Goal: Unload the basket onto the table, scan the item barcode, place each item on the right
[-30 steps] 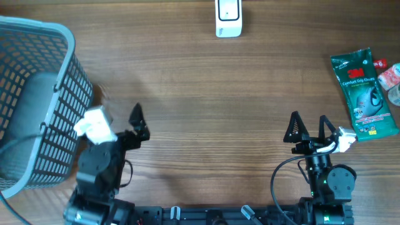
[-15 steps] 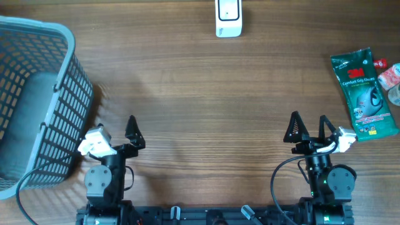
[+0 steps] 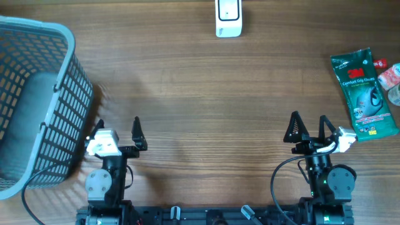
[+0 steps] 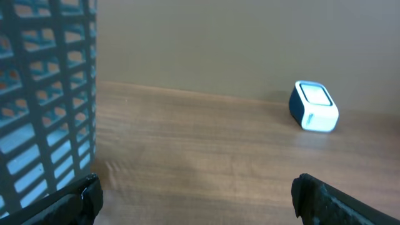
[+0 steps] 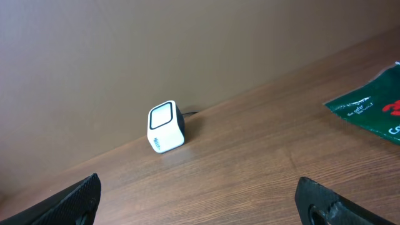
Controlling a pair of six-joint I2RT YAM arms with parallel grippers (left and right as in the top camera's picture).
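The item, a green packet [image 3: 364,94], lies flat at the right edge of the table; its corner shows in the right wrist view [image 5: 375,109]. A white barcode scanner [image 3: 228,17] stands at the far middle, and both wrist views catch it [image 4: 314,107] [image 5: 165,127]. My left gripper [image 3: 117,126] sits near the front edge beside the basket, open and empty [image 4: 195,190]. My right gripper [image 3: 309,127] rests near the front right, also open and empty [image 5: 199,190], well short of the packet.
A grey-blue mesh basket [image 3: 37,100] fills the left side, close to my left gripper [image 4: 44,94]. Small red-and-white packets [image 3: 390,75] lie beside the green packet at the right edge. A wall runs behind the scanner.
My left arm has drawn back from the basket's side toward the front edge and straightened to face the far wall. The right arm has not moved.
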